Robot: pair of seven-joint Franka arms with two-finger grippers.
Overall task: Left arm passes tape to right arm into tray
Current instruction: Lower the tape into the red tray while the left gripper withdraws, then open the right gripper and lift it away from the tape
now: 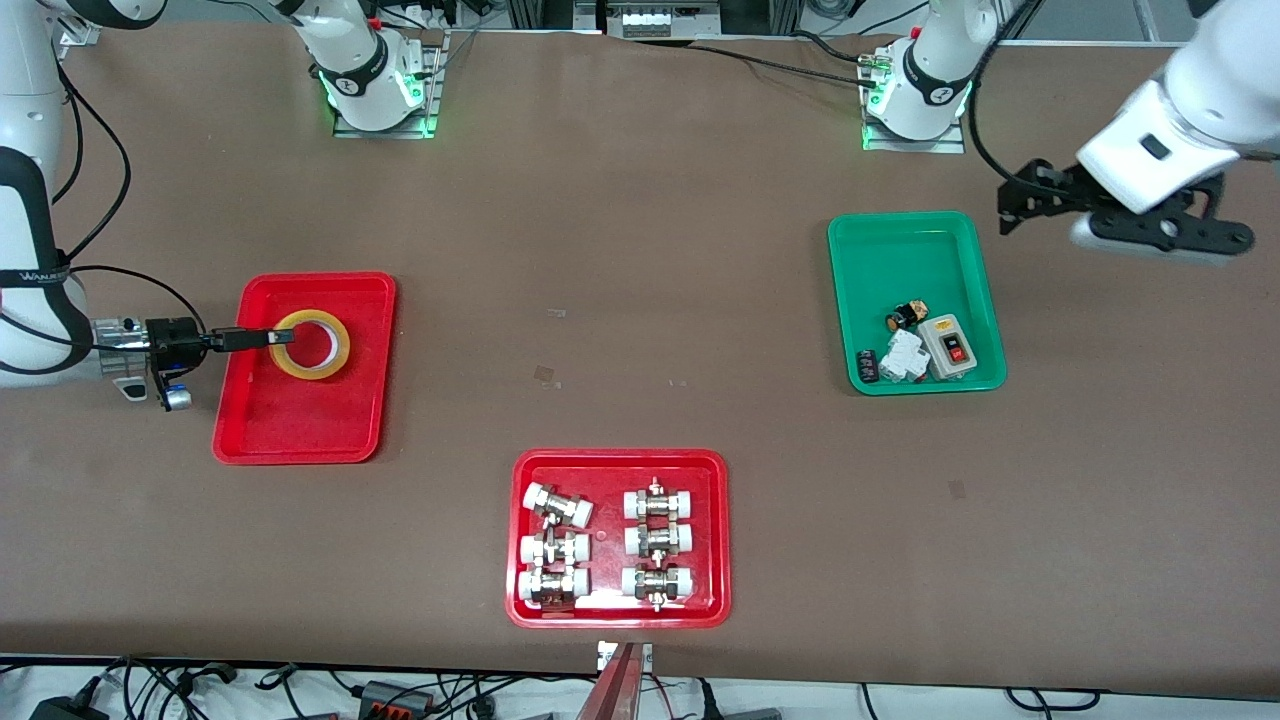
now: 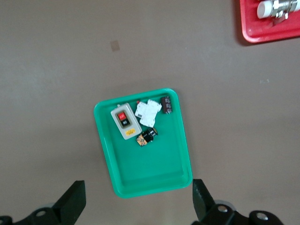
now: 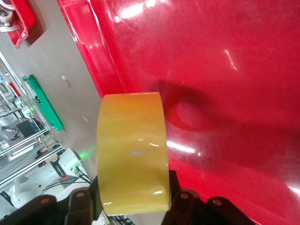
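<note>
Tape (image 1: pixel 311 344) – glossy yellowish roll, pinched by right tool (image 1: pixel 278 338), over smooth red tray (image 1: pixel 300 430)

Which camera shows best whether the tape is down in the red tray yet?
The front view: the tape is over the red tray, gripped by the right gripper. The right wrist view shows it close, with a shadow on the tray. The left wrist view misses it.

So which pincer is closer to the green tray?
Left. The left pincer hangs open beside the green tray; the right pincer grips the tape over the red tray.
</note>
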